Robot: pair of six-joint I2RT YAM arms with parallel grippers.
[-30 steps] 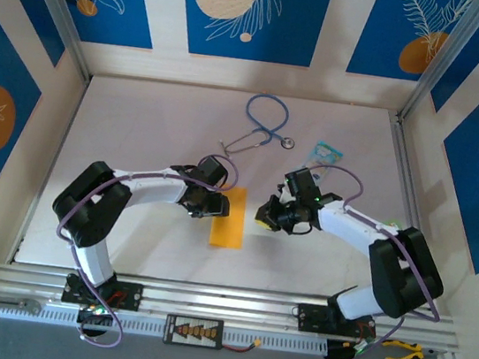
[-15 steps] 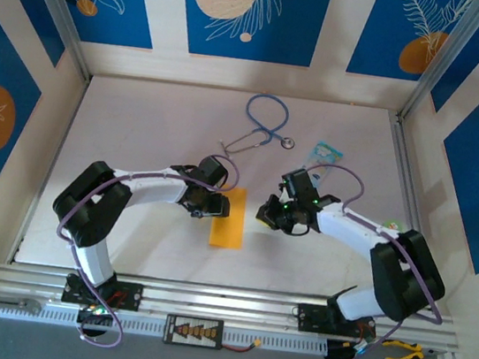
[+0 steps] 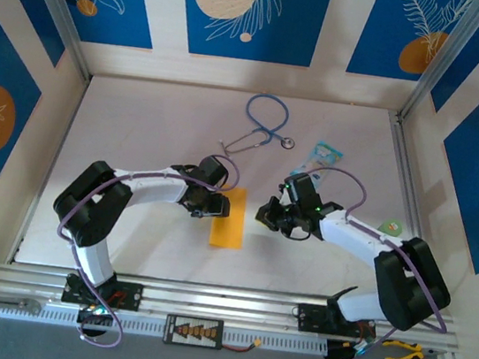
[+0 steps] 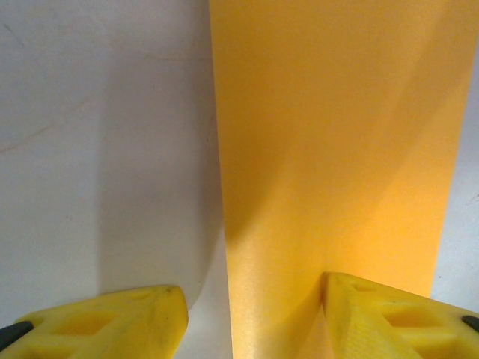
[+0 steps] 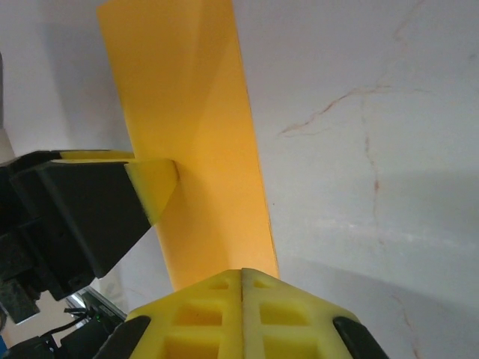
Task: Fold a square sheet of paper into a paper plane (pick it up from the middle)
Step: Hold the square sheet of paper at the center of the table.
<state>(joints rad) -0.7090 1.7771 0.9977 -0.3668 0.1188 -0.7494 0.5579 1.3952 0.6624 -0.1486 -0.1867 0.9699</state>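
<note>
Both sets flank the folded sheet (image 3: 230, 223): left jaws open astride its edge, right jaws closed alongside.

You're looking at a robotics lab test cell, not a lived-in room: a pale marble-look table (image 3: 139, 130) is boxed in by aluminium posts (image 3: 55, 2) and light walls hung with printed blue panels (image 3: 254, 12). The two arm bases are bolted to a slotted aluminium rail (image 3: 222, 305) at the near edge, with loose cables (image 3: 103, 325) and a small black control box (image 3: 193, 330) below it
</note>
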